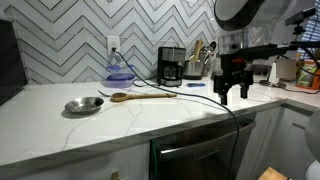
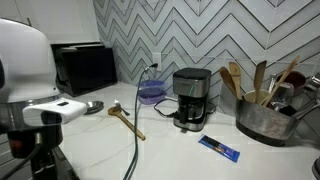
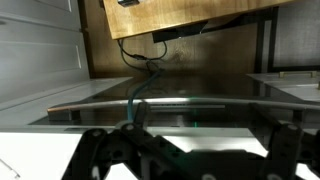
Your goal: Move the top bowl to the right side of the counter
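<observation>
The top bowl (image 1: 120,70), pale lavender-blue, sits stacked in a darker blue-purple bowl (image 1: 121,78) against the tiled wall, left of the coffee maker (image 1: 171,66). The stack also shows in an exterior view (image 2: 152,90). The white marble-look counter (image 1: 160,112) runs under them. My gripper (image 1: 232,92) hangs open and empty above the counter's front edge, well to the right of the bowls and apart from them. In the wrist view my fingers (image 3: 190,165) are spread wide with nothing between them, over the counter edge and a dark appliance; no bowl shows there.
A shiny metal bowl (image 1: 84,105) and a wooden spoon (image 1: 140,96) lie on the counter left of my gripper. A blue packet (image 2: 218,148) lies near the coffee maker (image 2: 192,98). A pot of utensils (image 2: 265,115) and a black oven (image 2: 85,68) stand at the ends.
</observation>
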